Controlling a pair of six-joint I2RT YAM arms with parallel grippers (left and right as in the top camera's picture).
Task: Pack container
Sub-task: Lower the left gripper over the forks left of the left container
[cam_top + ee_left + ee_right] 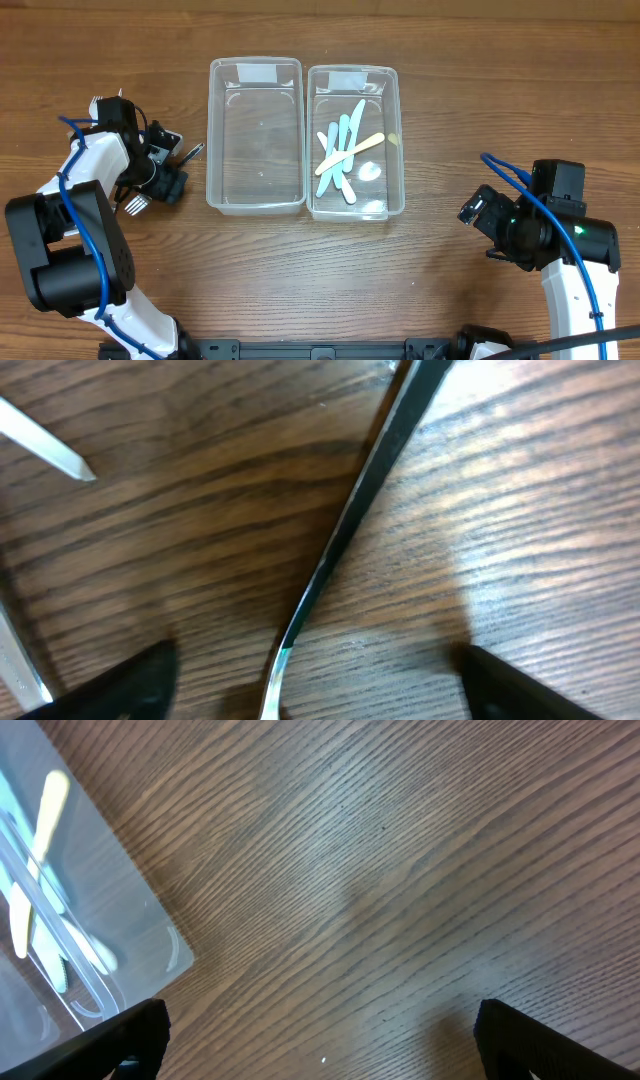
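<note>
1. Dark-handled utensil flat on bench near left edge, just left of the empty container; handle end pointing toward it.
2. Long axis slanted, running directly under left gripper — released, spread wide, straddling the shaft, not yet pinching.
3. Right gripper released too, empty, well apart by right edge — left arm plainly nearer.
4. Probably a straight drop and clench.

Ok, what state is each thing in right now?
Left container: open, empty.
Right container: open, holding blue and cream utensils.
Black-handled utensil: lying flat, not gripped.
Left end effector: open, empty, above that utensil.
Right end effector: open, empty.
</note>
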